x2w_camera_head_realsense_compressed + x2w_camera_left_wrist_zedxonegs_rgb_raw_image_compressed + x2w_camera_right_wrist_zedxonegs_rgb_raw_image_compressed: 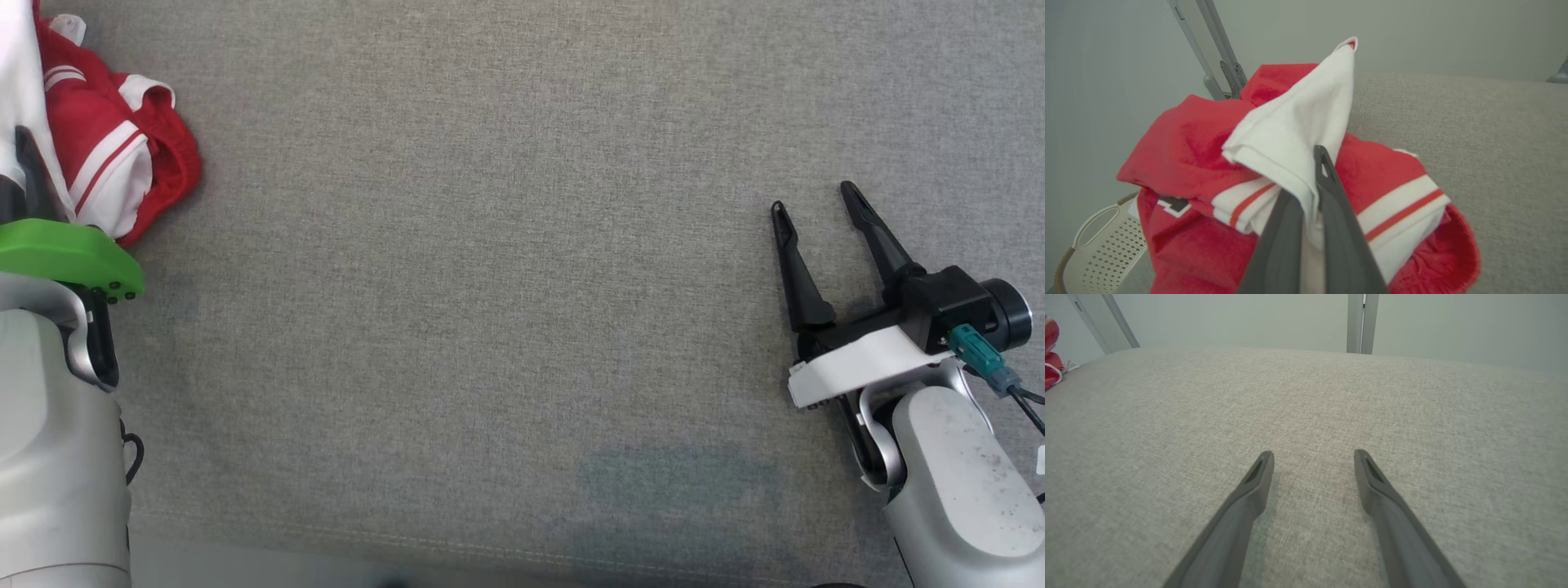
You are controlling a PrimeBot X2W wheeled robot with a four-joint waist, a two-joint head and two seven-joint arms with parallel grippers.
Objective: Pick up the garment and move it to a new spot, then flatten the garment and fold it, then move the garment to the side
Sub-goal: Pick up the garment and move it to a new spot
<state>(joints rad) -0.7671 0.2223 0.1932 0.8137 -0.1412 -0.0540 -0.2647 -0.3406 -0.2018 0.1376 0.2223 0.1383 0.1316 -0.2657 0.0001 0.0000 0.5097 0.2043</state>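
Pinching a white fold of the garment (1196,139), the left gripper (1310,192) has its two dark fingers drawn close together, with the cloth caught between them. The garment is red with white panels and thin red stripes on white bands, and it sits bunched in a heap at the far left of the grey fabric surface (490,286). In the head view the garment (122,155) lies in the upper left corner, just beyond the green cover (65,253) on the left arm's wrist. One white corner of it stands up in a peak in the left wrist view. Beside and below the heap in that view sits a pale perforated basket (1098,245) with a handle cut-out, and a grey metal frame (1224,65) rises behind the cloth. The right gripper (815,200) is well apart from the garment, at the right side of the surface, its fingers spread wide with nothing between them. In the right wrist view those fingers (1253,486) hang just over bare grey fabric, and a small red edge of the garment (1051,359) shows at the far left.
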